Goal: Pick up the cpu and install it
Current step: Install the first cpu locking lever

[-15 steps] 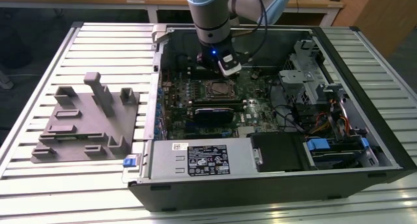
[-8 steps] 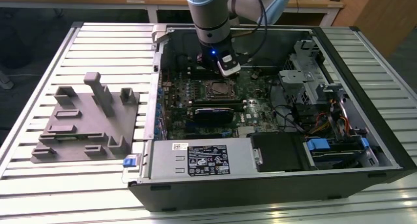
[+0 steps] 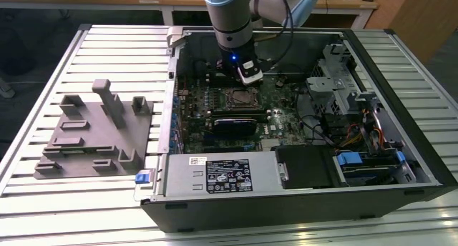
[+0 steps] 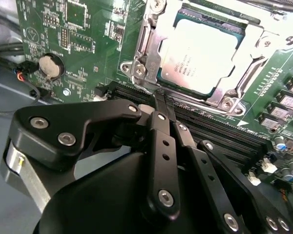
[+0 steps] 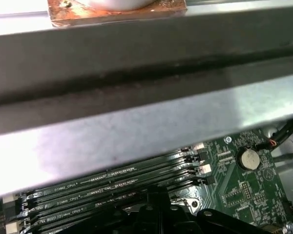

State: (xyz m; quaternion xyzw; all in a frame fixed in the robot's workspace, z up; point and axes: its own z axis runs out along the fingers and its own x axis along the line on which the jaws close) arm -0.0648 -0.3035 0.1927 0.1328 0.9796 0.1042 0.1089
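Note:
The cpu, a flat square chip with a silvery-white top, lies in the metal-framed socket on the green motherboard inside the open computer case. In the exterior view my gripper hangs just behind the socket, near the case's back wall. The second wrist view shows its black fingers pressed together, shut with nothing between them. My gripper stops short of the socket frame's edge, above the memory slots. It is apart from the cpu.
A silver power-supply box fills the case's near side, and a drive cage with blue tabs stands at the exterior view's right. A grey fixture plate lies outside the case at that view's left. A coin battery sits on the board.

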